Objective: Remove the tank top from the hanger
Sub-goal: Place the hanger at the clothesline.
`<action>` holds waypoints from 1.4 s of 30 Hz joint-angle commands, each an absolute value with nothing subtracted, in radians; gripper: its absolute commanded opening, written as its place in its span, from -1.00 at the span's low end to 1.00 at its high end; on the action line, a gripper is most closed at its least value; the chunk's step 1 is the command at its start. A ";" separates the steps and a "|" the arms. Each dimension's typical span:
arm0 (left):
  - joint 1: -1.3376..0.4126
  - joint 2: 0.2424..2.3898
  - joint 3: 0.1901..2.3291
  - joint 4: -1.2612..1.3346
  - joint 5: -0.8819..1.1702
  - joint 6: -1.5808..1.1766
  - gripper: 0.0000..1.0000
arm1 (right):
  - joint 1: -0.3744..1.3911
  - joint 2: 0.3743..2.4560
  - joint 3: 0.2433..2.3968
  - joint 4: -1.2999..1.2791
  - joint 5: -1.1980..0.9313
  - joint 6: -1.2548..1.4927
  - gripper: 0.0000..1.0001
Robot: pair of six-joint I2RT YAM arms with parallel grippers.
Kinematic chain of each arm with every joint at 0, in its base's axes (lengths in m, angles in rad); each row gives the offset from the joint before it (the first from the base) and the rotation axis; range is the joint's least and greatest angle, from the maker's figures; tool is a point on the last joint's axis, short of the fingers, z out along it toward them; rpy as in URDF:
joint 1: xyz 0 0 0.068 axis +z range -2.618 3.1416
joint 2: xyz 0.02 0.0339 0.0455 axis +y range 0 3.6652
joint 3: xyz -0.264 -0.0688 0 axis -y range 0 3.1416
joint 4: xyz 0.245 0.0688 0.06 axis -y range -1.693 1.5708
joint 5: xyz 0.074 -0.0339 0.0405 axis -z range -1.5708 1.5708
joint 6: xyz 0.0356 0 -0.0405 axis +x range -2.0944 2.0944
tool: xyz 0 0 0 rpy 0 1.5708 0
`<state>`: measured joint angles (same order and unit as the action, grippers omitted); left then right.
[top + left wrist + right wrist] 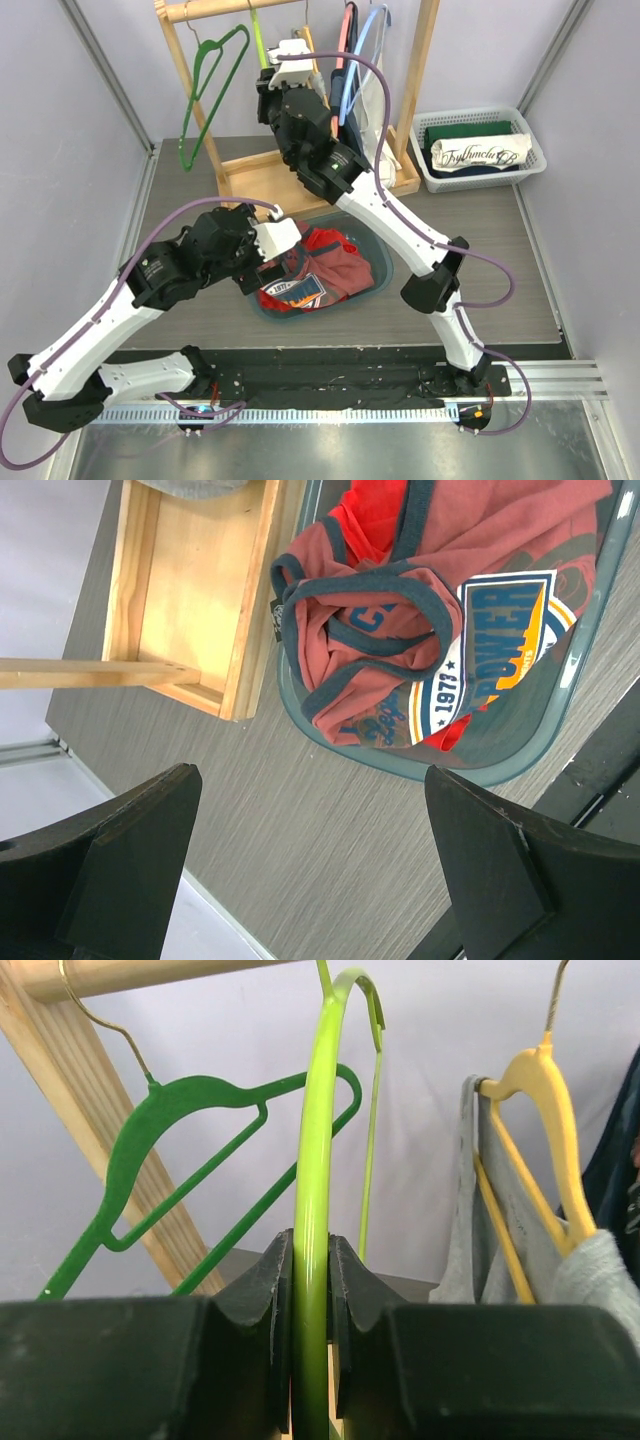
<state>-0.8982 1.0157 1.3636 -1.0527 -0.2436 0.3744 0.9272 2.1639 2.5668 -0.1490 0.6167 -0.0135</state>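
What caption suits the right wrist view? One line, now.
Right gripper clamped on a lime hanger; a green hanger and a yellow hanger beside it.

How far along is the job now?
Done: the tank top lies in the bin, off any hanger. In hand: the right gripper is shut on a bare lime hanger at the rail; the left gripper is open near the bin. Left, probably: releasing that hanger.

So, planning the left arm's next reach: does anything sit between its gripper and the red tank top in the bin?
Nothing visible does. The open left gripper hangs over the table just short of the bin, and the tank top lies uncovered on top inside it.
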 commanded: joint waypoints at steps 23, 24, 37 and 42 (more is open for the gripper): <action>-0.881 0.983 1.410 -1.058 -0.190 0.405 0.99 | 0.951 2.233 2.625 -0.055 0.459 0.005 -0.98; -0.881 0.986 1.410 -1.060 -0.190 0.405 0.99 | 0.951 2.232 2.623 -0.060 0.466 0.005 -0.98; -0.856 0.996 1.428 -0.986 -0.270 0.410 0.99 | 0.939 1.942 2.315 -0.188 0.450 0.051 0.26; -0.848 1.005 1.463 -0.979 -0.272 0.410 0.99 | 0.920 1.862 2.322 -0.251 0.419 0.041 0.47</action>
<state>-0.8566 1.0023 1.4017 -1.0359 -0.2497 0.4015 0.9379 1.9999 2.2993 -0.2512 0.4477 0.0368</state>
